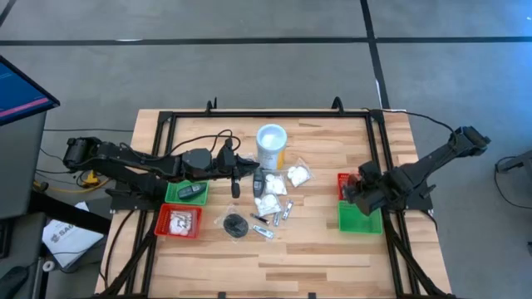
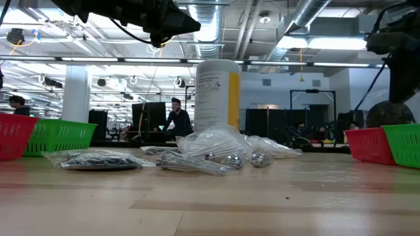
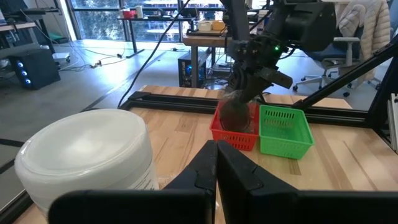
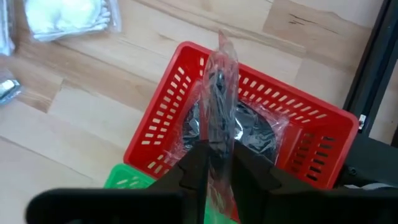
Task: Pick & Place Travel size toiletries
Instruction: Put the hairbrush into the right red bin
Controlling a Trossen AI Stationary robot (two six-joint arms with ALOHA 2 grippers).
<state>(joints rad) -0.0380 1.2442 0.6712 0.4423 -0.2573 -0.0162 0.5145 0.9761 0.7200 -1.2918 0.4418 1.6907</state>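
Four trays sit on the counter (image 1: pixel 316 257), two per side; the right tool (image 4: pixel 219 163) pinches a bagged black pot (image 4: pixel 239 130) over the red tray (image 4: pixel 186 118); the left tool (image 3: pixel 216 163) is closed, empty.

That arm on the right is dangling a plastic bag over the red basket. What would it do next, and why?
Probably open and let go. The right hand pinches the clear bag by its top, and the bag's dark contents already hang inside the red basket, so releasing should drop it in.

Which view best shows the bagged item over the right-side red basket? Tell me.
Right wrist view: the bagged item fills the frame above the red basket. Left wrist shows it distantly; the low view shows it at the edge; the high view mostly hides it.
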